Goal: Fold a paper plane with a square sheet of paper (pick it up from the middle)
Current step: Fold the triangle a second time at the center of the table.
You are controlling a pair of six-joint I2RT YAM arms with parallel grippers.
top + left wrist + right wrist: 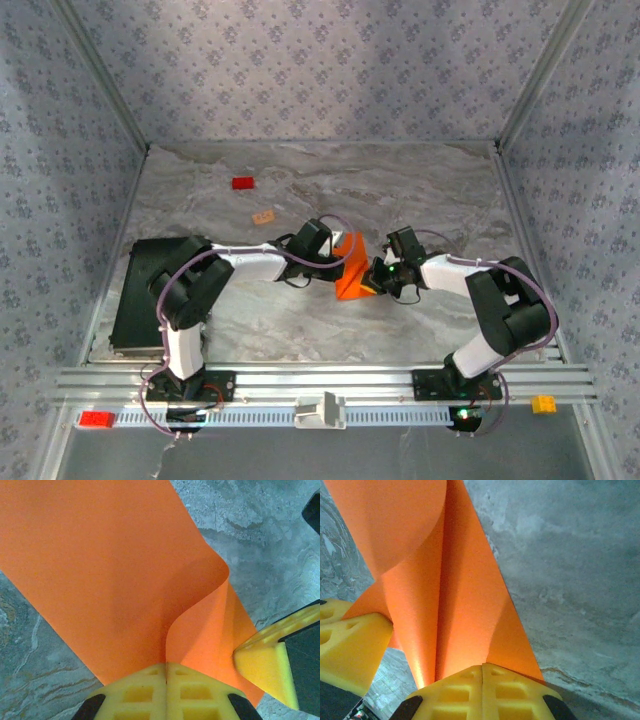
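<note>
The square sheet of paper (351, 277), bright orange, lies bent between my two grippers on the middle of the table. My left gripper (342, 250) pinches its edge; in the left wrist view the yellow jaws meet with the paper (100, 565) rising from between them, curling over in a soft fold. My left gripper (166, 666) is shut on it. The right gripper (383, 268) grips the opposite edge. In the right wrist view the paper (455, 590) runs up from the shut right gripper (482, 667) in a narrow valley fold. Each wrist view shows the other gripper's yellow fingertip beside the sheet.
A small red block (243, 183) and a small tan block (264, 216) lie at the back left of the marble table (430, 190). A black flat box (140, 290) sits at the left edge. Another red block (96, 419) and a yellow block (543, 404) rest on the front rail.
</note>
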